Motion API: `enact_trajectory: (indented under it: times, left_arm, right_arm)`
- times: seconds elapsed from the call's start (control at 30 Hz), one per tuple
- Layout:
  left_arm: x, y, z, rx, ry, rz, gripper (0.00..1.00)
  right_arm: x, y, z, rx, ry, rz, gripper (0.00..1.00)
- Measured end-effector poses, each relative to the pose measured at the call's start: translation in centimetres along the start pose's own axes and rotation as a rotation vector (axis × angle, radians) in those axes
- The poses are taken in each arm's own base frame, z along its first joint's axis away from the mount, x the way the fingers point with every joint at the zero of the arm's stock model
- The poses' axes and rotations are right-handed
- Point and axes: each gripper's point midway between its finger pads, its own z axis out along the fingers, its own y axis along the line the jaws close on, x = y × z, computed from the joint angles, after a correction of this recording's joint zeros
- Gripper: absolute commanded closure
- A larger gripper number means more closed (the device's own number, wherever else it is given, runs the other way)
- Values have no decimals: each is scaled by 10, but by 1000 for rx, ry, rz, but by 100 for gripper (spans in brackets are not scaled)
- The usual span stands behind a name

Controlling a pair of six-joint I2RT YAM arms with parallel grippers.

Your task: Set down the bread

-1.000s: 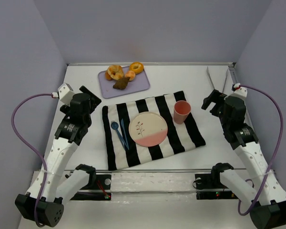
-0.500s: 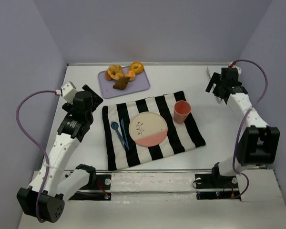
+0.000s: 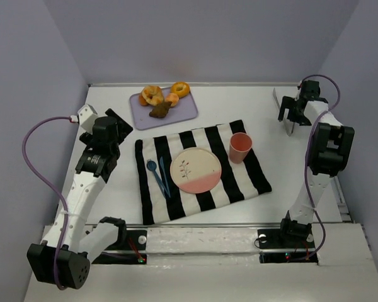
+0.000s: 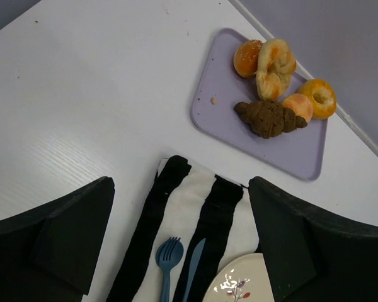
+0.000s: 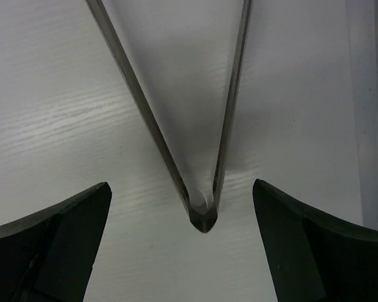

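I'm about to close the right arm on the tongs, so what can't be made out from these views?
- Tongs tips: right wrist view, both arms run off the top edge; top view, the right gripper partly covers them.
- Bread, far end: left wrist view, it butts against a peach bun; overlap or mere contact unclear.

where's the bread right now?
The bread lies on the lavender tray, far side and left of centre in the top view, right beside the peach bun behind it.
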Motion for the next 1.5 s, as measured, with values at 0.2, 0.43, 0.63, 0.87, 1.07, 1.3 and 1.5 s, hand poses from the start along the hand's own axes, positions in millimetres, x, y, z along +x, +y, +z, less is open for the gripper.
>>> enact_trajectory:
  times: [0.2, 0.43, 0.63, 0.87, 1.07, 1.3, 1.5]
  left_arm:
    - [-2, 8, 9, -27, 6, -11, 1]
    - [-4, 17, 15, -55, 9, -19, 1]
    - [-4, 16, 17, -52, 9, -19, 1]
    - [-7, 20, 18, -64, 4, -27, 1]
    - [-5, 18, 18, -57, 10, -37, 1]
    - [4, 7, 13, 14, 65, -66, 1]
    - [4, -9, -10, 142, 87, -106, 1]
  right_arm:
    - [9, 9, 27, -70, 56, -50, 0]
    - [8, 1, 49, -19, 82, -46, 0]
    - [-18, 4, 67, -23, 43, -23, 1]
    - [-40, 11, 82, -52, 4, -25, 42]
    - [-39, 9, 77, -83, 6, -43, 65]
    - [-17, 26, 3, -202, 22, -28, 64]
    - [-74, 59, -140, -376, -285, -61, 61]
